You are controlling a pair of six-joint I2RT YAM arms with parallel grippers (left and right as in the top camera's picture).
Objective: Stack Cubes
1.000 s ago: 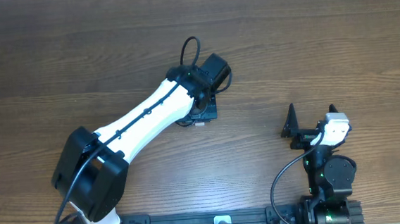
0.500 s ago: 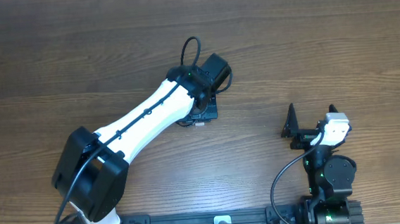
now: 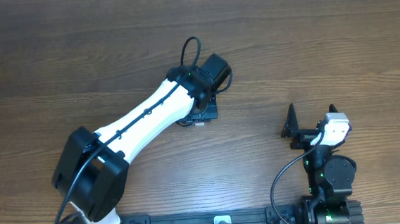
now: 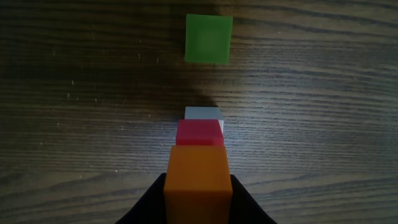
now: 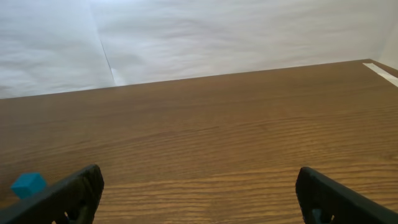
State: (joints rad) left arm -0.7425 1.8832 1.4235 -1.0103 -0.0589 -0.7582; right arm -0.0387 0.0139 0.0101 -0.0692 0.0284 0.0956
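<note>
My left gripper (image 4: 198, 198) points straight down at the table's middle (image 3: 204, 106) and is shut on an orange cube (image 4: 198, 174). Directly beneath the orange cube a red cube (image 4: 199, 132) shows, and under that a grey-white cube (image 4: 203, 113), all in one column. Whether the orange cube touches the red one I cannot tell. A green cube (image 4: 208, 38) lies alone on the wood, a short way from the column. My right gripper (image 3: 310, 118) stands open near its base, nothing between its fingers, with a small blue cube (image 5: 28, 184) off to one side in its wrist view.
The wooden table (image 3: 322, 40) stretches bare around the left arm's white link (image 3: 141, 123). A white wall (image 5: 217, 37) rises behind the table's far edge in the right wrist view.
</note>
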